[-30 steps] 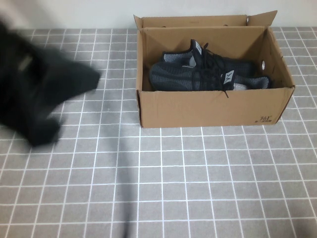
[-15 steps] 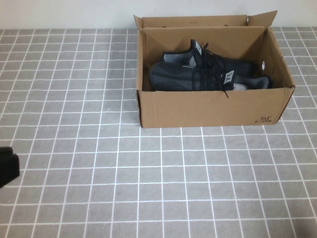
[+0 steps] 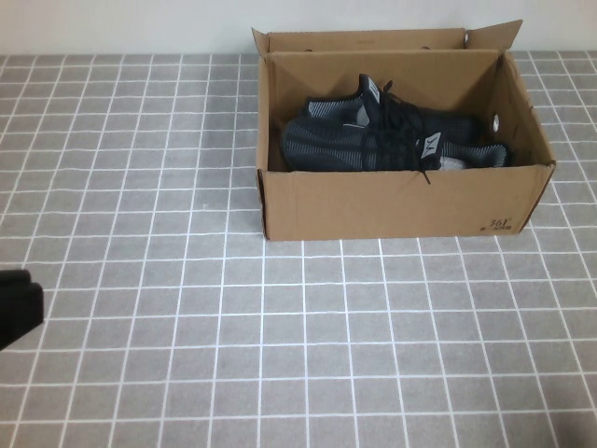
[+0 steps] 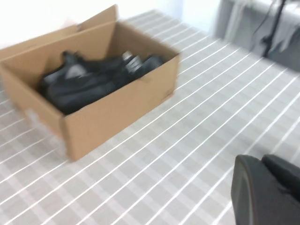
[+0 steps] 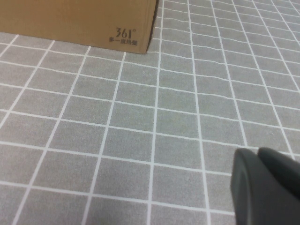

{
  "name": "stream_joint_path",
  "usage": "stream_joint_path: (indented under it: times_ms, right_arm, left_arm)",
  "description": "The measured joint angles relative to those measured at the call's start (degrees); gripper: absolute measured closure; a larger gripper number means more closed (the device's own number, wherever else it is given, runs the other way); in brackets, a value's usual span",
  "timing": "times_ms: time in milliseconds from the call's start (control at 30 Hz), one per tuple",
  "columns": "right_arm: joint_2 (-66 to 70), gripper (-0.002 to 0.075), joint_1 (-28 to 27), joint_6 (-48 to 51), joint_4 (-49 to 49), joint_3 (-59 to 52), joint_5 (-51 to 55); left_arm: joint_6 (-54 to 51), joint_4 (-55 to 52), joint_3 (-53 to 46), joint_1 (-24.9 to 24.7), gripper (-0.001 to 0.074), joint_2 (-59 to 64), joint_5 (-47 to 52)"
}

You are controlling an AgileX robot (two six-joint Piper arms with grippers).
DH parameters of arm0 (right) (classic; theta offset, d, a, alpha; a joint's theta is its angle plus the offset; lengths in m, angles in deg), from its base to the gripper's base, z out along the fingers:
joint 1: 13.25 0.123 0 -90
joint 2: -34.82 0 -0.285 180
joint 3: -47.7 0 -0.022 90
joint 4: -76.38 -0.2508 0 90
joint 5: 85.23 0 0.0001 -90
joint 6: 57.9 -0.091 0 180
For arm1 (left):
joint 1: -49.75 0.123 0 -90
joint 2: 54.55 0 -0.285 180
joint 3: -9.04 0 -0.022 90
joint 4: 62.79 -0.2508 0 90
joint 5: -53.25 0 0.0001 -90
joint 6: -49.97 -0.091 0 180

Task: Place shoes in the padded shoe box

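The brown cardboard shoe box stands open at the back right of the tiled table, with a small black logo at its front right corner. Both black knit sneakers lie inside it, side by side. The left wrist view shows the box with the shoes in it from a distance. My left gripper shows as a dark shape at the left edge of the table, far from the box, and also in its wrist view. My right gripper hangs low over bare tiles near the box's logo corner.
A grey tiled cloth covers the table in front of and left of the box. The box's rear flap stands up against the pale wall. Dark furniture and cables stand beyond the table's edge.
My left arm, a large blur over the table's left side a second ago, has pulled back to the left edge. The box and shoes have not moved.
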Motion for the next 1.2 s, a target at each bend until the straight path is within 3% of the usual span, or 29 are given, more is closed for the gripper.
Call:
stream_joint_path:
  times_ms: [267, 567, 767, 1067, 1200]
  right_arm:
    - [0.0, 0.0734, 0.0, 0.0, 0.0, 0.0, 0.0]
    - [0.0, 0.0734, 0.0, 0.0, 0.0, 0.0, 0.0]
    - [0.0, 0.0734, 0.0, 0.0, 0.0, 0.0, 0.0]
    - [0.0, 0.0734, 0.0, 0.0, 0.0, 0.0, 0.0]
    - [0.0, 0.0734, 0.0, 0.0, 0.0, 0.0, 0.0]
  left_arm:
    - [-0.95, -9.85, -8.05, 2.68, 0.0737, -5.29, -4.62]
    - [-1.14, -15.95, -28.32, 9.68, 0.0737, -21.96, -21.24]
    - [-1.14, -16.08, -40.32, 13.88, 0.0738, -30.7, -23.92]
    - [7.46, -17.94, -54.15, 22.99, 0.0738, -32.16, -33.78]
    - [10.11, -18.16, -57.65, 24.24, 0.0738, -32.16, -35.9]
